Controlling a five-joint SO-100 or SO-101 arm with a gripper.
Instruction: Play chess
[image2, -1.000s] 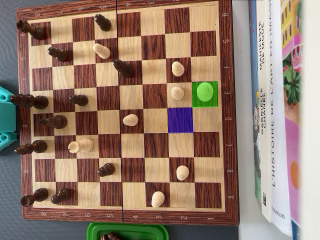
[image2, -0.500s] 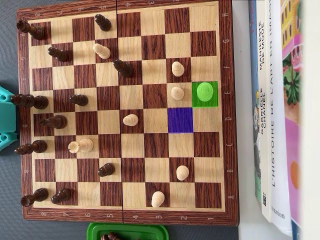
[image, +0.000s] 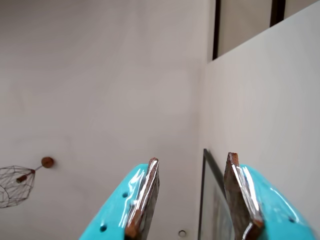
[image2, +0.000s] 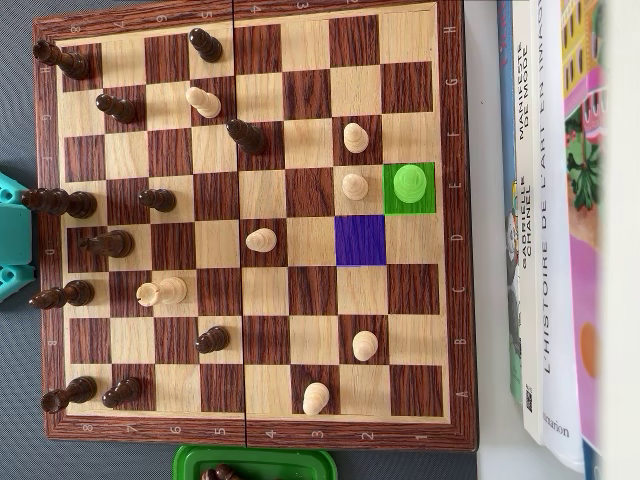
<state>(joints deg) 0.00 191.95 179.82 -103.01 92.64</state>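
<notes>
In the overhead view a wooden chessboard lies flat. Dark pieces such as one stand mostly on its left half, and light pieces such as one are scattered to the right. A light piece stands on a green-tinted square. The purple-tinted square diagonally below it is bare. In the wrist view my gripper points up at a white ceiling, with its teal jaws partly open and nothing between them. Only teal arm parts show at the board's left edge.
Books lie along the board's right side. A green tray with dark pieces sits below the board. The wrist view shows a framed picture on the wall and a wire lamp on the ceiling.
</notes>
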